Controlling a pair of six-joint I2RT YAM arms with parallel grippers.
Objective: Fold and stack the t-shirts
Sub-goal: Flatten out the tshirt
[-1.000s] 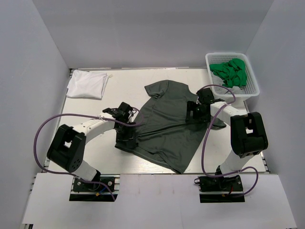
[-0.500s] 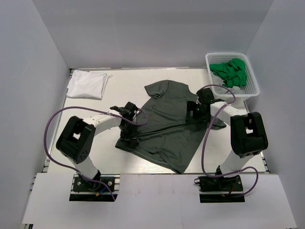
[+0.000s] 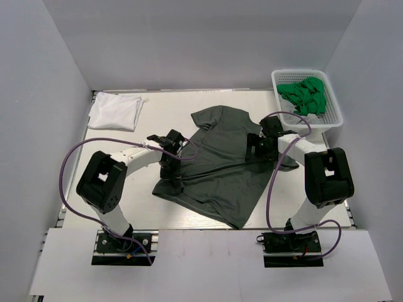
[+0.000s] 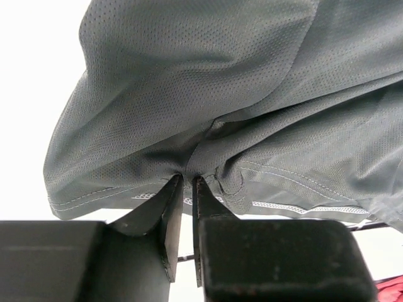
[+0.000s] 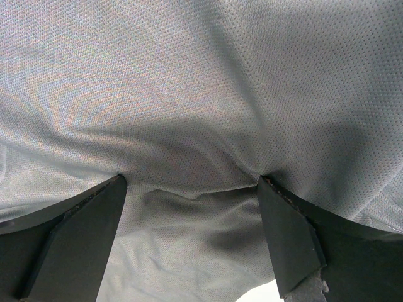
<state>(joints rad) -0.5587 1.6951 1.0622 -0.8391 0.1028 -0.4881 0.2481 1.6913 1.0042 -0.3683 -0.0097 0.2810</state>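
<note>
The dark olive-grey t-shirt (image 3: 223, 160) lies spread on the table's middle, neck toward the back. My left gripper (image 3: 170, 170) is at its left hem edge; in the left wrist view the jaws (image 4: 187, 178) are shut on a pinch of the dark cloth (image 4: 208, 94) just above the stitched hem. My right gripper (image 3: 257, 146) rests on the shirt's right side. In the right wrist view it (image 5: 192, 182) is open, with its fingers (image 5: 286, 226) wide apart and pressed down on the cloth (image 5: 201, 94). The white t-shirt (image 3: 115, 112) lies folded at the back left.
A white mesh basket (image 3: 332, 100) holding green cloth (image 3: 304, 95) stands at the back right corner. Grey walls close in the table on three sides. Purple cables loop from both arms.
My left arm has swung inward and its gripper has moved a little away from the near edge, closing on the shirt's left hem. The right arm has not moved.
</note>
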